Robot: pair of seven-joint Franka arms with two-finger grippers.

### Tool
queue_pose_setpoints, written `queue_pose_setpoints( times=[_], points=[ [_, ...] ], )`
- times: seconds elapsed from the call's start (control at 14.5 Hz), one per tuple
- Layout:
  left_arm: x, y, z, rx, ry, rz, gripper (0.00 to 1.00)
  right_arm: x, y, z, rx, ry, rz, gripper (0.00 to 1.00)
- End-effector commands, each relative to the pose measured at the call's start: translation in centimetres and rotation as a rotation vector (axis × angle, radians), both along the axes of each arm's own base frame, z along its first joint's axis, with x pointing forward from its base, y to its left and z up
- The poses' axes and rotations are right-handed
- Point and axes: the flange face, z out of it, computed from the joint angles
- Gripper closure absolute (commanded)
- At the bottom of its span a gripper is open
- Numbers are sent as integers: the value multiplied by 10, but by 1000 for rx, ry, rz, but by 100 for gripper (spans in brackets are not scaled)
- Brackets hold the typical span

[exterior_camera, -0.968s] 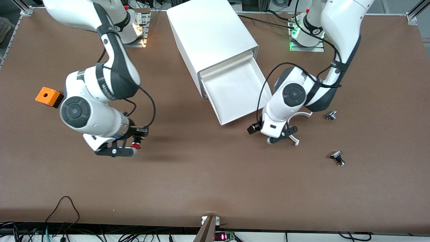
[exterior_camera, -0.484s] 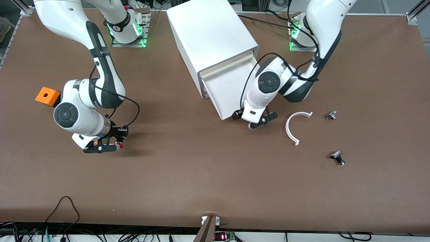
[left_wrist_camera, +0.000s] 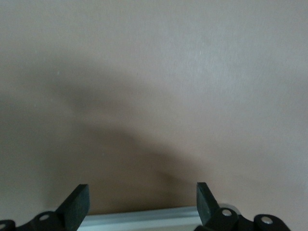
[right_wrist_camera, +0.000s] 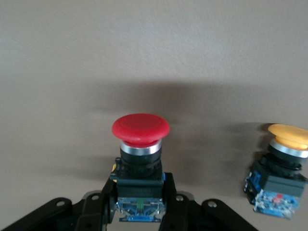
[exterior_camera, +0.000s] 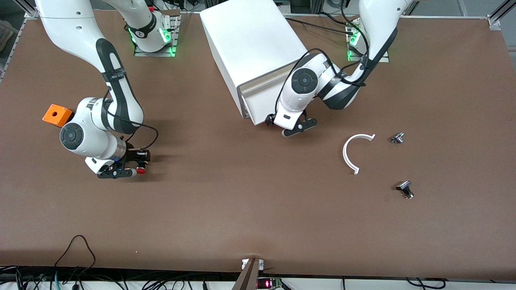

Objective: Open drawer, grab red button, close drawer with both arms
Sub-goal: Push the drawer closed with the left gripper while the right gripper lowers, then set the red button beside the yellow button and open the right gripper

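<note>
Brown worktop (exterior_camera: 258, 209); white cabinet (exterior_camera: 252, 44), its drawer (exterior_camera: 252, 105) nearly shut, left claw (exterior_camera: 298, 128) spread wide at the drawer front. Right claw (exterior_camera: 121, 173) hangs low over the worktop toward the right arm's end, clamped on the red button (right_wrist_camera: 140, 144); no legible writing on either.

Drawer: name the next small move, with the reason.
Probably the left tool, open at the drawer front, should press it the last bit into the cabinet; a strip of tray remains out. The right tool is shut on the red button above the table.
</note>
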Motion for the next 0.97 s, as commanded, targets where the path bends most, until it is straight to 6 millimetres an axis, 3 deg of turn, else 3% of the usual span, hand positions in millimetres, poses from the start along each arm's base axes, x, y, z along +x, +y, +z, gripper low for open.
queue_pose_setpoints(
  times=[0.0, 0.14, 0.21, 0.28, 0.35, 0.41, 0.48, 0.9],
  points=[
    [-23, -6, 5, 47, 14, -37, 2, -2, -6, -17, 15, -4, 3, 100],
    [-34, -11, 6, 59, 42, -56, 2, -3, -8, -22, 20, 3, -10, 100],
    [-38, -13, 5, 66, 54, -63, 2, -3, -10, -25, 26, 2, -24, 90],
    [-40, -14, 5, 68, 59, -66, 2, -2, -9, -26, 27, 2, -33, 72],
    [-46, -18, 6, 72, 71, -78, 2, 0, -9, -24, 27, -3, -37, 37],
    [-50, -21, 5, 70, 92, -78, 2, 2, -8, -17, 31, -8, -39, 11],
    [-54, -24, 5, 58, 118, -66, 2, 5, -7, -5, 38, -26, -38, 0],
    [-69, -35, 2, 35, 185, -56, 1, 11, -10, 99, 45, -99, 17, 0]
  ],
)
